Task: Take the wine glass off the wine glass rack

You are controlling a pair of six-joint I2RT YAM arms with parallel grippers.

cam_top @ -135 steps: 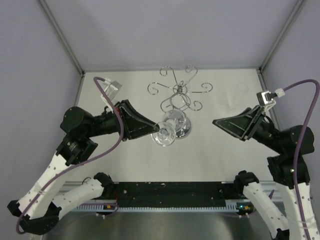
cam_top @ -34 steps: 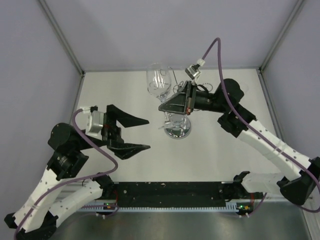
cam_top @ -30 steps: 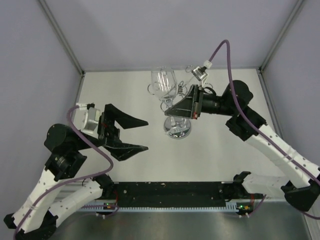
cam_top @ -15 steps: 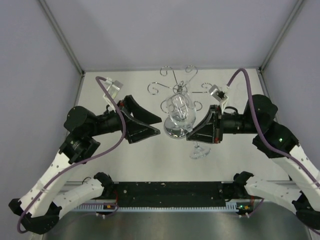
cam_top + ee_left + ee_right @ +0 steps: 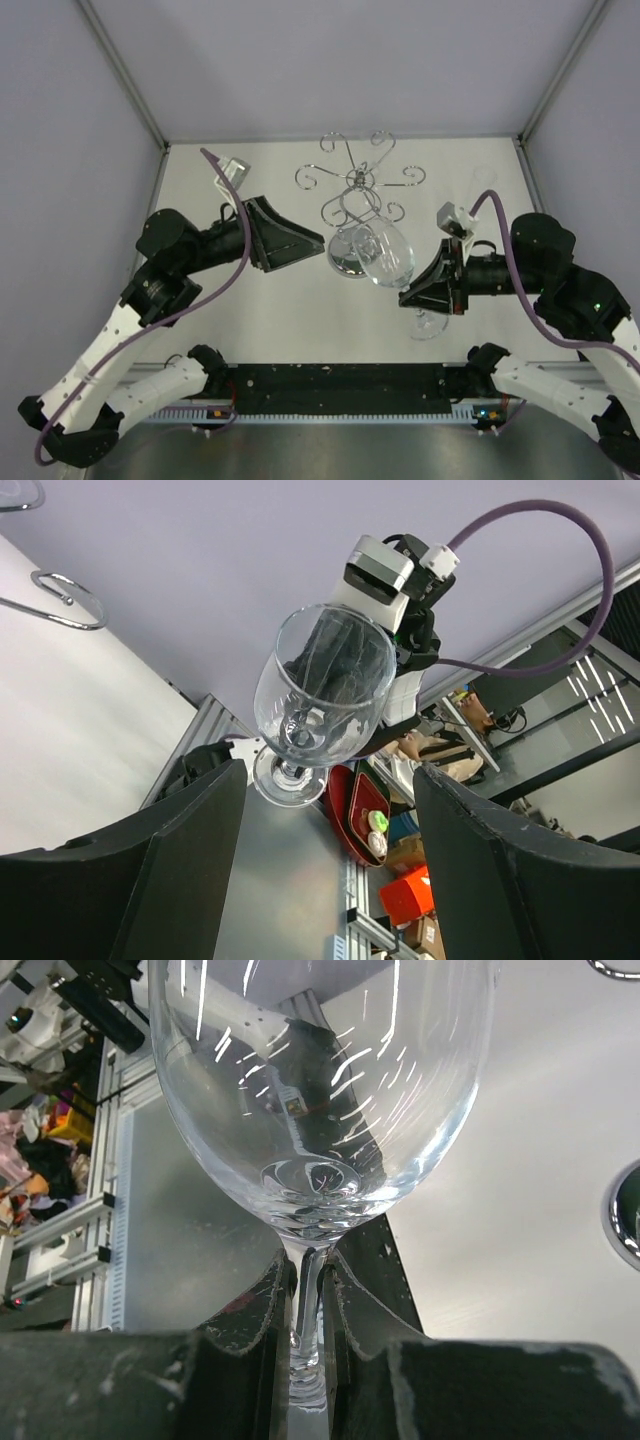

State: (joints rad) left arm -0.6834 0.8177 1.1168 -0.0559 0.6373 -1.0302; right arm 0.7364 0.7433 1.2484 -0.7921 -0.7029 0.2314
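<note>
The clear wine glass [image 5: 385, 255] hangs tilted in the air just right of the rack's base, with its foot [image 5: 428, 322] toward the near edge. My right gripper [image 5: 408, 296] is shut on its stem [image 5: 308, 1300], and the bowl [image 5: 320, 1090] fills the right wrist view. The chrome wine glass rack [image 5: 360, 185] stands at the back centre on its mirrored base [image 5: 343, 255], with no glass on its arms. My left gripper [image 5: 320, 248] is open and holds nothing, left of the base. In the left wrist view the glass [image 5: 325, 695] floats beyond its spread fingers [image 5: 150, 880].
Grey side walls and metal corner posts [image 5: 130, 85] close in the table. A black rail [image 5: 340, 385] runs along the near edge between the arm bases. Purple cables [image 5: 225, 260] loop over both arms. A rack curl [image 5: 70, 600] shows at the left wrist view's top left.
The right arm has carried the glass away from the rack, toward the near right and lower. The left gripper's jaws have opened wide and are now closing, and the gripper stays beside the rack base.
</note>
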